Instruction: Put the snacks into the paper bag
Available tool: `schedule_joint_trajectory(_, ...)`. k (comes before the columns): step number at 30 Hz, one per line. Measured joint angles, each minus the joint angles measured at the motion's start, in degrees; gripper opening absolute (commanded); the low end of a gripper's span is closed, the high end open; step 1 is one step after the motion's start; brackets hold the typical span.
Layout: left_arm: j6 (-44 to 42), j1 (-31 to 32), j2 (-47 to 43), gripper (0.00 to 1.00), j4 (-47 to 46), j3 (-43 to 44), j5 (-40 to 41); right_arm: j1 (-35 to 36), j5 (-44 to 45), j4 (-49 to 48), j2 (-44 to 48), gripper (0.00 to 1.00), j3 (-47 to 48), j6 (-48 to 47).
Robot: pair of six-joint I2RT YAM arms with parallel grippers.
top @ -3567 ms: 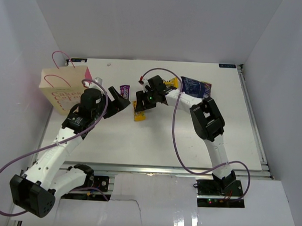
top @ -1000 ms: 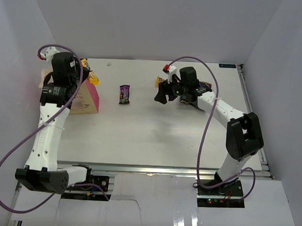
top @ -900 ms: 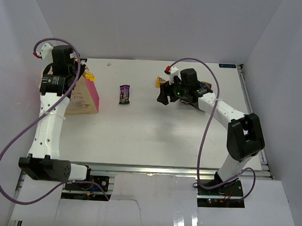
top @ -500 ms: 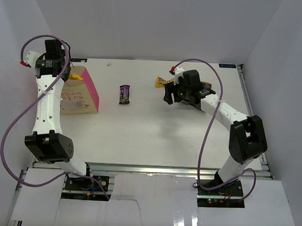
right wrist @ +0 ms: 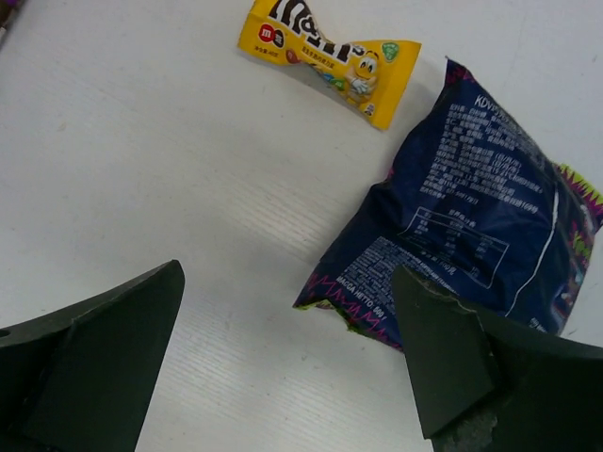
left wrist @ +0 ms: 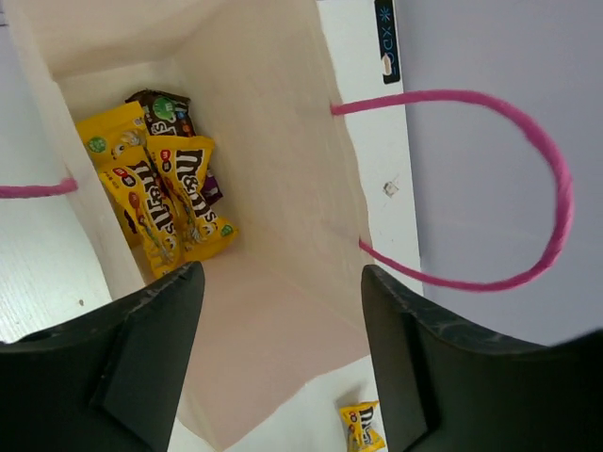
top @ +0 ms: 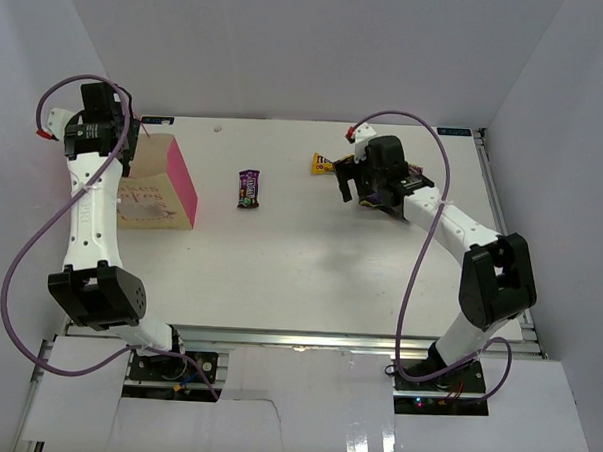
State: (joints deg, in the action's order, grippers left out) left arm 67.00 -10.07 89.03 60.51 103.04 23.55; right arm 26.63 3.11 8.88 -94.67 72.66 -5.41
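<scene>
Several yellow packets (left wrist: 160, 202) and one dark packet (left wrist: 165, 108) already lie at the bottom of the paper bag (top: 153, 195), which stands at the far left corner of the tabletop (top: 309, 276). Outside it, a purple packet (top: 248, 187) lies left of centre. A loose yellow packet (right wrist: 325, 55) and the blue snack bag (right wrist: 471, 221) lie just beside each other near the far edge, right of centre.

The right gripper (right wrist: 287, 273) hovers over those two, its fingers spread wide and empty. The likely step is a pick. To do it well, it should centre on one item only, span the yellow packet's narrow width and close at its middle. The left gripper (left wrist: 281, 278) hangs over the bag mouth, also spread and empty. It should lift clear of the pink handles (left wrist: 563, 174).
</scene>
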Motion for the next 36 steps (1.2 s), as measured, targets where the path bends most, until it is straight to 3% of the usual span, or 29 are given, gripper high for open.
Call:
schedule_joint_trajectory(3,-0.79,-0.09,-0.48,0.83,-1.86,-0.70,-2.36,0.00,0.39,-0.90,-2.99,0.90,2.64,-6.14)
schedule_joint_trajectory(6,-2.78,-0.24,-2.40,0.89,-4.98,-2.32,-6.21,-0.24,-2.34,-2.40,-9.84,0.90,8.26,-17.22)
schedule_joint_trajectory(10,-8.74,-0.35,-10.62,0.95,-15.69,-11.76,-15.17,-1.46,-10.47,-0.66,-18.18,0.99,14.45,-32.81)
schedule_joint_trajectory(13,-13.27,-0.35,-20.41,0.98,-24.90,-21.51,-23.50,-2.45,-14.71,2.99,-25.64,0.91,22.21,-40.96)
schedule_joint_trajectory(17,-18.32,-0.33,-29.73,0.98,-35.30,-27.52,-35.71,-3.21,-17.33,4.96,-33.70,0.89,31.30,-45.88)
schedule_joint_trajectory(22,-21.29,-0.33,-34.18,0.98,-44.96,-32.68,-49.13,-3.50,-17.73,4.63,-38.73,0.87,35.56,-47.89)
schedule_joint_trajectory(25,-21.11,-0.33,-35.43,0.98,-47.60,-37.27,-54.29,-3.50,-17.84,4.50,-40.17,0.78,35.67,-48.59)
schedule_joint_trajectory(26,-20.74,-0.33,-35.69,0.98,-48.09,-38.71,-55.54,-3.50,-17.88,4.48,-40.68,0.66,35.67,-48.76)
schedule_joint_trajectory(29,-18.64,0.17,-36.28,0.98,-49.18,-42.82,-57.79,-3.54,-18.16,3.61,-41.46,0.44,35.69,-49.24)
schedule_joint_trajectory(31,-16.90,1.77,-36.33,0.98,-49.68,-45.18,-57.64,-3.65,-18.49,3.21,-41.46,0.38,35.69,-49.00)
schedule_joint_trajectory(33,-15.74,5.66,-35.89,0.98,-49.79,-46.88,-56.24,-3.89,-18.97,2.95,-41.46,0.28,35.67,-48.63)
schedule_joint_trajectory(36,-14.64,15.56,-33.79,0.98,-50.34,-47.87,-53.20,-4.63,-20.59,2.54,-41.22,0.22,35.12,-47.32)
